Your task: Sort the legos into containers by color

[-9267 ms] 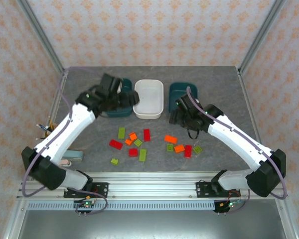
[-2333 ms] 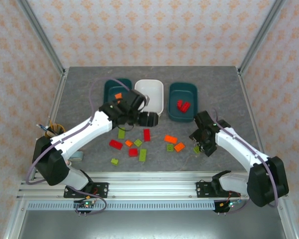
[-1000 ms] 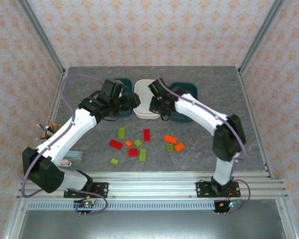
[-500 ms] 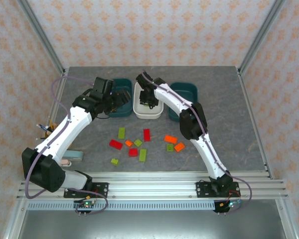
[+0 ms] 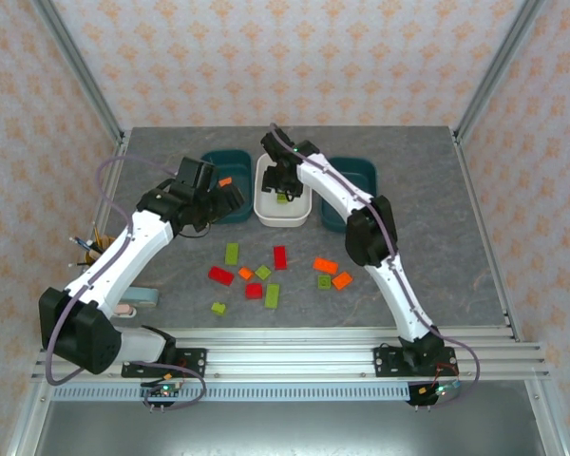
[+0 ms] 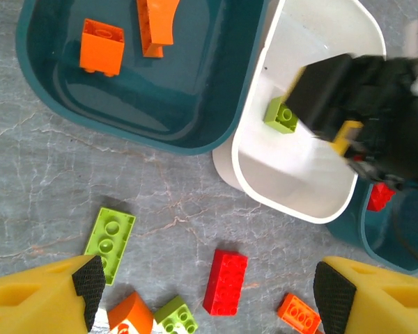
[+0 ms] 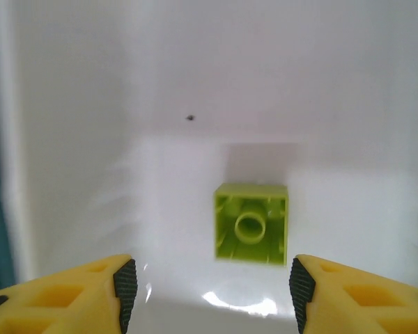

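My right gripper (image 5: 283, 180) (image 7: 213, 289) hangs open over the white bin (image 5: 283, 222) (image 6: 292, 206). Just beyond its fingertips a lime green brick (image 7: 251, 224) (image 6: 281, 115) lies upside down on the bin floor, free of the fingers. My left gripper (image 5: 220, 198) (image 6: 210, 287) is open and holds nothing, above the table by the left teal bin (image 5: 212, 161) (image 6: 160, 118). That bin holds two orange bricks (image 6: 103, 45). The right teal bin (image 5: 356, 171) holds a red brick (image 6: 380, 196). Loose bricks lie mid-table: a red one (image 5: 280, 257) (image 6: 226, 282), a green one (image 5: 232, 254) (image 6: 109, 235), an orange one (image 5: 325, 266).
More loose bricks lie nearer the front: red (image 5: 220, 275), green (image 5: 272, 295), small green (image 5: 218, 308), orange (image 5: 342, 280). A cup of pens (image 5: 95, 245) and a pale blue object (image 5: 138, 296) sit at the left edge. Cage posts stand at the back corners.
My right gripper carried a green brick from the right of the table to the white bin, opened and let it go there. My left gripper drew back from the left teal bin.
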### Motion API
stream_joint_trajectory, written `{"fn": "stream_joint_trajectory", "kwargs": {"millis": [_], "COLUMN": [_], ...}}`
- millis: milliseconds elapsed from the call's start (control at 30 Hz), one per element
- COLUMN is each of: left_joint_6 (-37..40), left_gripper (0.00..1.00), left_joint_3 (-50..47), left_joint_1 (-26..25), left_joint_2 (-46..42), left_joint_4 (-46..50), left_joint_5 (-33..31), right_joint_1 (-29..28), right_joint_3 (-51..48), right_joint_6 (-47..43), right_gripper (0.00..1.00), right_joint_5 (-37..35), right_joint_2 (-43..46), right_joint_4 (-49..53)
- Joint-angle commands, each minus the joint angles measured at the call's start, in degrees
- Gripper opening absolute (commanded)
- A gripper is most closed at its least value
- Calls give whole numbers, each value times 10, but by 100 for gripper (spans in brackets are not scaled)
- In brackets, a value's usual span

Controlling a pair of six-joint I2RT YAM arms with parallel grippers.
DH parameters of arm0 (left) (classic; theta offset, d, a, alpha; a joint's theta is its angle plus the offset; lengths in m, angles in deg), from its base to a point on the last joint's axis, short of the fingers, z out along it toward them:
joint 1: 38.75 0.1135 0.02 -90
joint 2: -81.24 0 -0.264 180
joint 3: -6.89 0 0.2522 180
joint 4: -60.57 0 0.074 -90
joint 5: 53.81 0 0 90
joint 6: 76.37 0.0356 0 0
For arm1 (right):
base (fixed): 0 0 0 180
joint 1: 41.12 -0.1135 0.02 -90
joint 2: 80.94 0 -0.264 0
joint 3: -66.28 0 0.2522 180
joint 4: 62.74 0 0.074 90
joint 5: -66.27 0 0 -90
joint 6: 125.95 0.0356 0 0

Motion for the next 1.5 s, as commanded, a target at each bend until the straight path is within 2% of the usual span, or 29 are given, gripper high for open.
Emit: {"fn": "stream_joint_trajectory", "kwargs": {"millis": [0, 267, 500, 833, 933, 1233, 1400, 1467], "left_joint_6": [5, 17, 28, -8, -22, -32, -143, -180], "left_gripper": [82, 82, 81, 79, 78, 77, 72, 69], "left_joint_3": [-12, -29, -60, -151, -184, -249, -325, -346], "left_joint_1": [4, 4, 4, 4, 3, -16, -69, -74], "left_joint_2": [-24, -64, -100, -165, -186, -221, -242, -240], "left_joint_4": [39, 75, 108, 178, 184, 205, 164, 146], "left_joint_5": [-25, -19, -3, -5, -1, 13, 35, 38], "right_joint_1": [-11, -19, -26, -64, -85, -158, -167, -168], "right_joint_3": [-57, -334, -521, -706, -751, -783, -770, -771], "right_joint_6": [-27, -27, -5, -56, -75, -97, -87, -83], "right_gripper": [61, 60, 60, 62, 65, 67, 67, 67], "right_joint_5": [-29, -63, -69, 72, 98, 63, 54, 69], "right_joint_2": [136, 368, 523, 672, 700, 698, 678, 678], "right_joint_4": [-44, -151, -168, -268, -310, -353, -343, -352]}}
